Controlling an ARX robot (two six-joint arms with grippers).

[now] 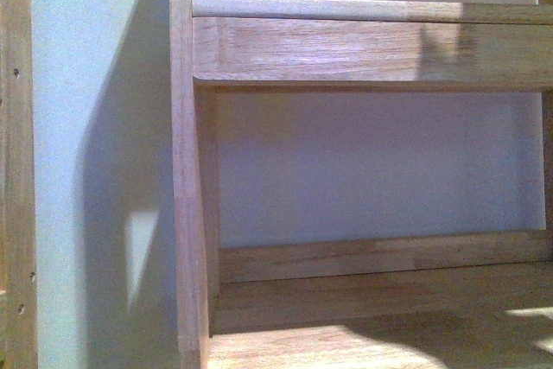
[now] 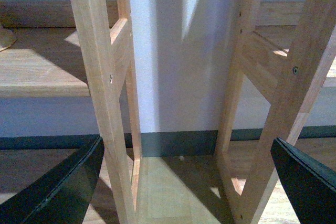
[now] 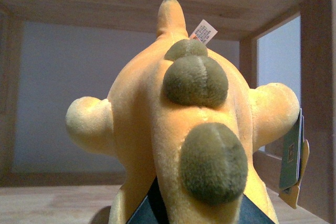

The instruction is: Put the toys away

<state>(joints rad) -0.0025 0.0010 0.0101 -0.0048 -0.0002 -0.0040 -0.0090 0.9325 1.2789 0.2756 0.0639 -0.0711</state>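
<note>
Right gripper (image 3: 197, 211) clamped on orange plush toy (image 3: 157, 129), hanging inside wooden shelf (image 3: 131, 3); left gripper (image 2: 178, 182) spread empty between shelf legs; letting go early risks tumbling off shelf's front edge

The plush toy (image 3: 157, 145) is orange-yellow, with a row of olive-green bumps (image 3: 195, 80) down its back; a white tag with small red print (image 3: 203, 31) sits near its tail, and a green and yellow card tag (image 3: 291, 156) hangs at one limb; the shelf (image 1: 363, 49) is pale wood with a light grain; the wall (image 1: 104, 127) is pale grey-blue, with a dark baseboard (image 2: 178, 141); the left pincer's fingers (image 2: 63, 187) are black.
</note>
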